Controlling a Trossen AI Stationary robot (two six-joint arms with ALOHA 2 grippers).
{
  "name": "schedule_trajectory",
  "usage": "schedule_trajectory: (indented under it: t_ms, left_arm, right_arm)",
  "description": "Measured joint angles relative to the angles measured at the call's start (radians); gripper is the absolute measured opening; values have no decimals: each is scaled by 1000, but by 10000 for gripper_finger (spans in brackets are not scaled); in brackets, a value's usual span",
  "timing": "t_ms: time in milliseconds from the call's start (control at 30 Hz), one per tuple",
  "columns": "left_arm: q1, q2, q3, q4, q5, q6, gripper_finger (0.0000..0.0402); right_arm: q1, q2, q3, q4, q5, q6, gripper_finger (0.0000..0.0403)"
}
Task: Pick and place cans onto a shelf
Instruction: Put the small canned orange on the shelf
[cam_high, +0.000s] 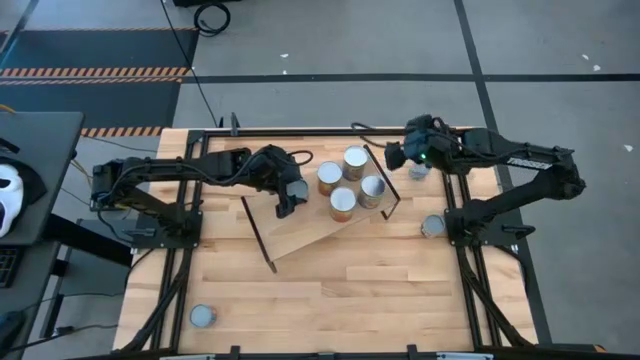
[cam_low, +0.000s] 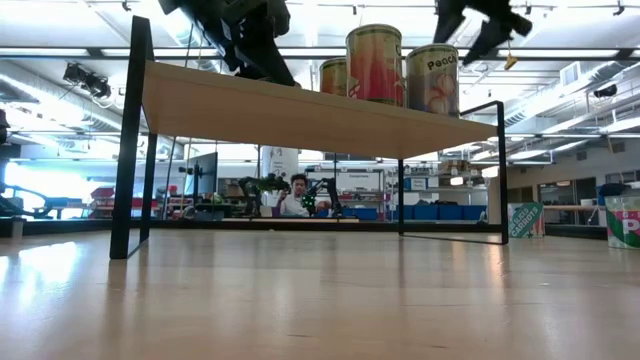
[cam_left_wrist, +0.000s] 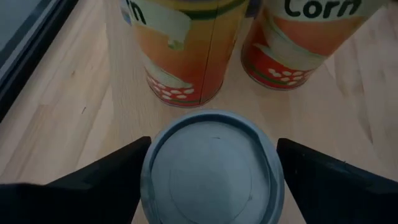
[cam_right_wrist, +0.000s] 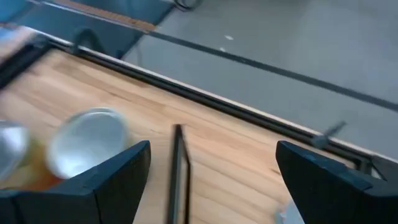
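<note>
The light-wood shelf (cam_high: 300, 235) with black rod frames stands aslant in the middle of the table. Several orange-sided cans (cam_high: 343, 203) stand on its far right half; they also show in the low view (cam_low: 374, 65). My left gripper (cam_high: 290, 198) is over the shelf just left of them, open around a grey-topped can (cam_left_wrist: 211, 174), which the gripper hides in the high view. Two orange cans (cam_left_wrist: 186, 56) stand just beyond it. My right gripper (cam_high: 393, 157) is open and empty above the shelf's far right end, by its rod frame (cam_right_wrist: 180, 168). My left gripper has the grey-topped can between its two fingers, one on each side of the can's wall just under the rim (cam_left_wrist: 147, 171). The fingers come from above, slanting down. The can is upright; whether its base rests on the shelf I cannot tell.
Loose cans stand on the tabletop: one at the near left (cam_high: 203, 316), one at the right by the right arm's base (cam_high: 433, 226), one partly hidden under the right arm (cam_high: 420, 172). The near half of the table (cam_high: 330, 300) is bare wood.
</note>
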Motion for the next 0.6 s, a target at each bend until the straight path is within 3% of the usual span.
schedule_trajectory:
  t_ms: [167, 333, 467, 600]
  left_arm:
    - [0, 0, 0, 2, -4, -18, 352]
    - [-3, -9, 1, 4, -4, -36, 353]
    - [-3, -8, 1, 1, -4, -39, 353]
    - [-3, -13, 1, -6, -3, -48, 353]
  right_arm:
    - [-87, -3, -1, 5, -12, 9, 351]
    - [-145, -5, -3, -87, -18, 142, 351]
    - [-163, -18, -75, -107, -17, 268, 355]
    - [-175, -55, -184, -115, -116, 429, 357]
